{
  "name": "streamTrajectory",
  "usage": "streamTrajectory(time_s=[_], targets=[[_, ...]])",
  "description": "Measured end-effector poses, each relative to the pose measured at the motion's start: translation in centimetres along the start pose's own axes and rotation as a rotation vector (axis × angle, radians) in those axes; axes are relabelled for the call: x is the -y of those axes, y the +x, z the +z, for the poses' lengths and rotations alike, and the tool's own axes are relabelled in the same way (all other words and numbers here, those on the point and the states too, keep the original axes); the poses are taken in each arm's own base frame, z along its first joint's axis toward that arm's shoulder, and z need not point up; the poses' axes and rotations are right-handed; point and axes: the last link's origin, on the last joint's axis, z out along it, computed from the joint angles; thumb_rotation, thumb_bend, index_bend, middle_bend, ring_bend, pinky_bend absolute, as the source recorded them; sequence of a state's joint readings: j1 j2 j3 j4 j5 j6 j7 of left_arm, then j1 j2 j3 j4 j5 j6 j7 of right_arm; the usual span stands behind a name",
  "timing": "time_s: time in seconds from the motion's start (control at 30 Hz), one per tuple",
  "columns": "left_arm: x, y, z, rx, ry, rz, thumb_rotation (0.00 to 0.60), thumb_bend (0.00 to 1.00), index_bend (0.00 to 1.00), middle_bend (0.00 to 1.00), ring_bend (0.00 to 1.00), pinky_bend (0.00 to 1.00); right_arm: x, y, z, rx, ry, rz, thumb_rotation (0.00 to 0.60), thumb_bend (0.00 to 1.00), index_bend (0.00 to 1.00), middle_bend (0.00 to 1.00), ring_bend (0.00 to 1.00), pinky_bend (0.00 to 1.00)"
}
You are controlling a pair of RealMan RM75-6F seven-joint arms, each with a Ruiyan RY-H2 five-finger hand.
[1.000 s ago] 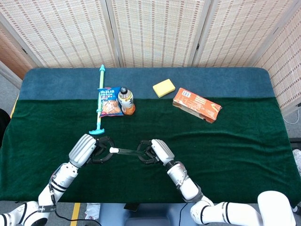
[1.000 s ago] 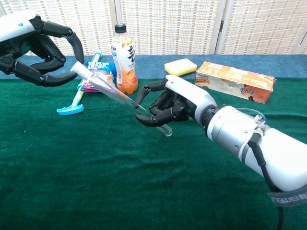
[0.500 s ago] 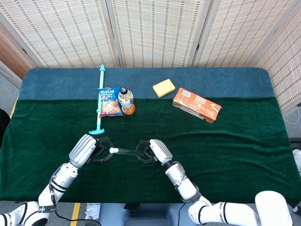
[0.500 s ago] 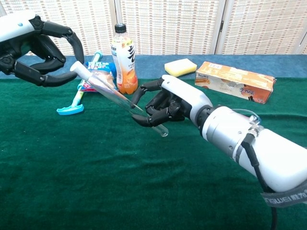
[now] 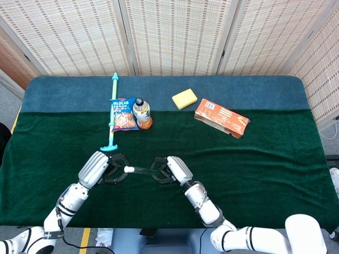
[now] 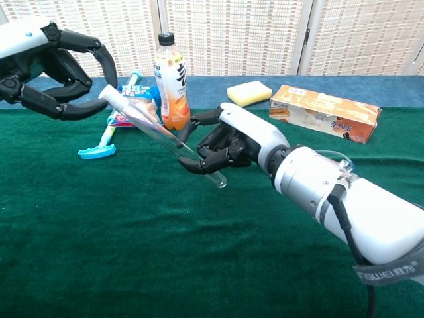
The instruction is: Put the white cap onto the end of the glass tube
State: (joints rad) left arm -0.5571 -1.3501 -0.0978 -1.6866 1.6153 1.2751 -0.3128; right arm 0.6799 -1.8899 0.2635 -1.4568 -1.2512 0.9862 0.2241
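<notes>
Shifted a little toward the left since the earlier frames: right hand (image 5: 172, 169) and its clear glass tube (image 5: 142, 170), closing on the left hand (image 5: 106, 168).

Head view: both hands raised over the near edge of the green-clothed table (image 5: 265, 159), left of centre. Tube held tilted between them, small white cap (image 5: 127, 169) seated on its left end, inside the curl of the left fingers. Whether those fingers actually pinch the cap, not clear from above. Right fingers wrapped round the tube's other end, presumably to steady it against the push.

Chest view: tube (image 6: 159, 130) tilted, capped end (image 6: 108, 93) up and pointing into the left hand (image 6: 50, 69), whose dark fingers arch around the cap, apparently just touching it. Right hand (image 6: 228, 142) knuckles up, fingers curled tight on the tube's lower part, closed round end sticking out below. Likely stage: cap on, being pressed home. Behind, near the far edge: orange drink bottle (image 6: 170, 73), yellow sponge (image 6: 249, 92), orange carton (image 6: 324, 111), teal plastic tool (image 6: 106, 139).
</notes>
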Motion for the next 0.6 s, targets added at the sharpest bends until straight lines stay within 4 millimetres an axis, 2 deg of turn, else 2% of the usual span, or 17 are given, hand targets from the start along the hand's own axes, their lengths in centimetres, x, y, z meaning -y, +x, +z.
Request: streamTrajectory(time_s=[0.6], targets=[[0.1, -0.28, 0.01, 0.007, 0.008, -0.021, 0.6, 0.6, 0.67, 0.98, 0.9, 0.83, 0.52, -0.5, 0.22, -0.009, 0.021, 0.021, 0.6, 0.61, 0.88, 0.96, 1.0, 1.0]])
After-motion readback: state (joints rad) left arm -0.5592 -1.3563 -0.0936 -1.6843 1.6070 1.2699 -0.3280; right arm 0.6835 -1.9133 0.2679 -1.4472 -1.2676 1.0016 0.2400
